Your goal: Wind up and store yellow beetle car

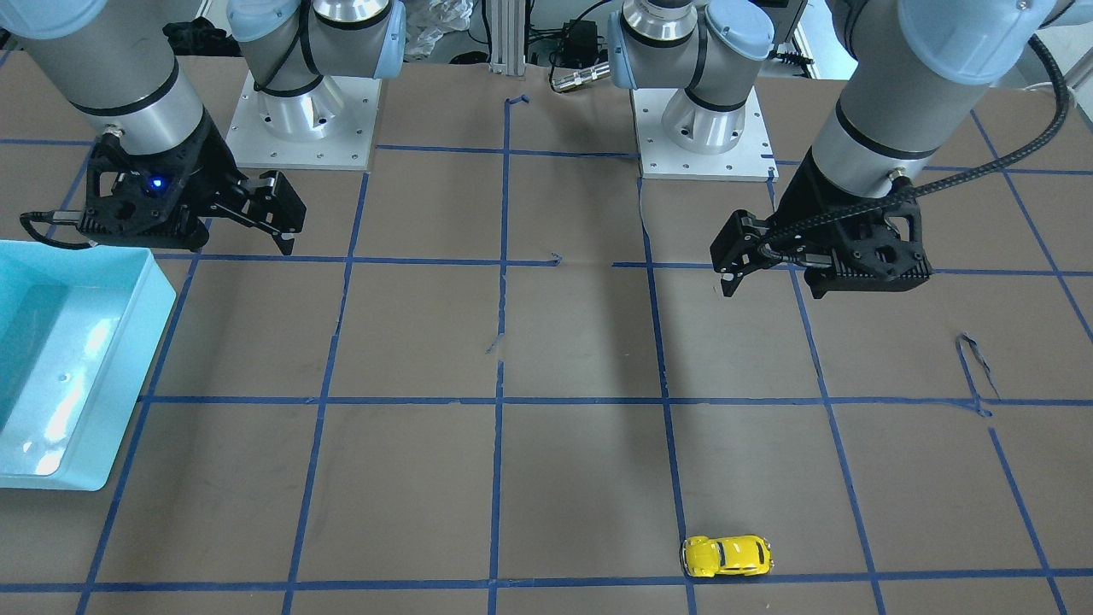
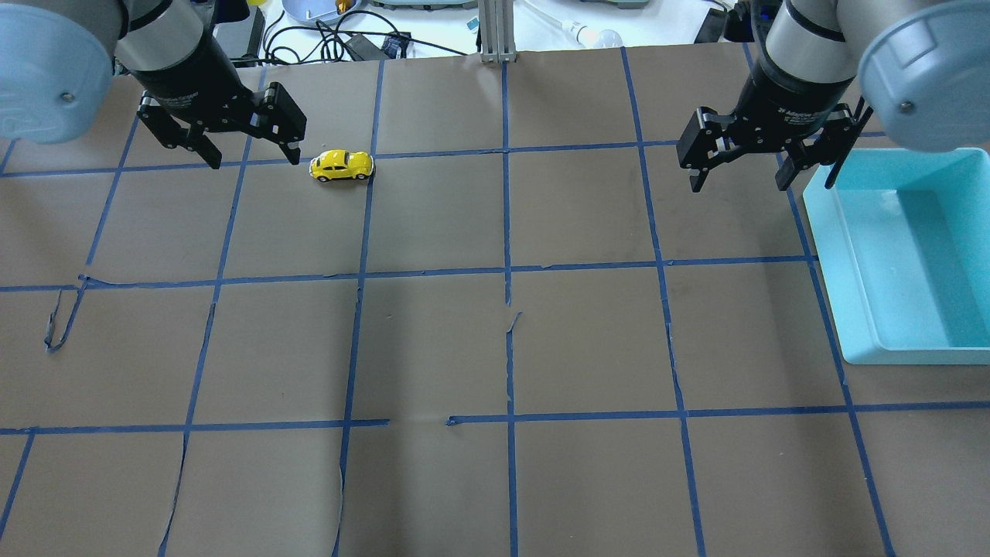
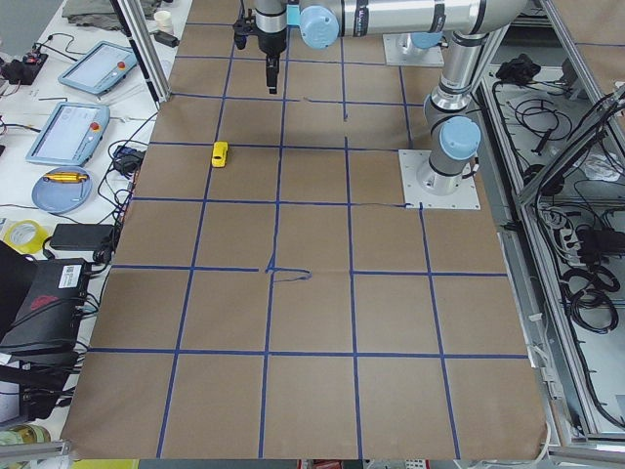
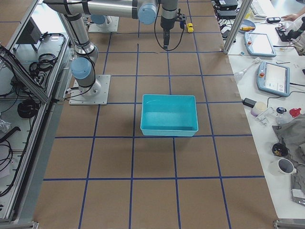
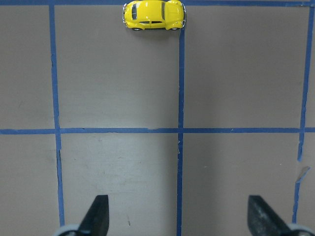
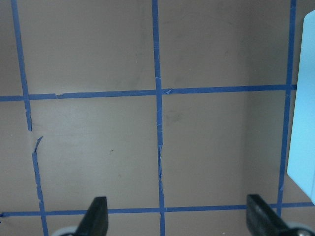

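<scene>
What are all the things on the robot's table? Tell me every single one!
yellow beetle car: one, bright yellow, on its wheels on the far side of the table, on the robot's left.
tub: one, light blue, empty, at the table's edge on the robot's right.
table: one, brown, with a grid of blue tape.
left end effector: one, black, open, above the table near the car, holding nothing.
right end effector: one, black, open, beside the tub, holding nothing.

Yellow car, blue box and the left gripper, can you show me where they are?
yellow car [image 2: 342,165], overhead view, its roof.
blue box [image 2: 839,271], overhead view, its left wall.
left gripper [image 2: 255,162], overhead view, between its fingertips.
</scene>
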You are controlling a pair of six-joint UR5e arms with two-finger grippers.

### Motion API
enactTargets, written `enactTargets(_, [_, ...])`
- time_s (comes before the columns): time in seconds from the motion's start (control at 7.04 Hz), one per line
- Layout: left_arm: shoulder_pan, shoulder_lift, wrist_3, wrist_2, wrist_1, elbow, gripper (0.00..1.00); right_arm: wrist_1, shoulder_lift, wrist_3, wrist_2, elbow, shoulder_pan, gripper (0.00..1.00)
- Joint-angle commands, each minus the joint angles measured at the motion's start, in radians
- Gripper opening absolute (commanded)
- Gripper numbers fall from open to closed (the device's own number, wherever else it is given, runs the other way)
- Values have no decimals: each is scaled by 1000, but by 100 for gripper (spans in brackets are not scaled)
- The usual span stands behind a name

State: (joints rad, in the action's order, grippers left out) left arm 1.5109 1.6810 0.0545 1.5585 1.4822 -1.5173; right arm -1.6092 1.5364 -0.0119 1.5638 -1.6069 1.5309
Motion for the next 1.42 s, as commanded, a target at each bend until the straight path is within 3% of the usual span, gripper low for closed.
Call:
enactTargets(0.0, [0,0,2,0,0,0,100,3,-5,0,1,-11,0,100])
enactTargets(1.28, [-1,-3,5,0,0,2,100,-1,51,15,-5,-11,3,100])
